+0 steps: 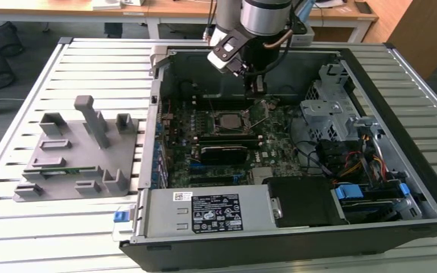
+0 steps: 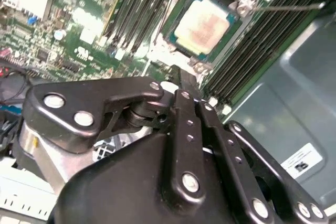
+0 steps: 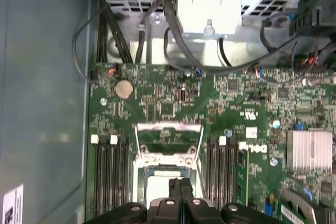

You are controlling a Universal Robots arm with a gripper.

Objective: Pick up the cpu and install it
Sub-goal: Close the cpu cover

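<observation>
The cpu is a small square chip with a silver-grey top, lying flat in the motherboard socket. Part of the cpu shows in the first wrist view, with the socket's metal frame swung up beside it. A thin lever sticks out from the socket's corner. My gripper hangs inside the open computer case, just above the socket's far edge. Its black fingers are pressed together with nothing between them, and they hover a little off the chip in both wrist views.
The computer case lies open on a slatted white table. On the exterior view's left stands a grey fixture with a green memory stick in it. Memory slots flank the socket. A drive cage and cables fill the right side.
</observation>
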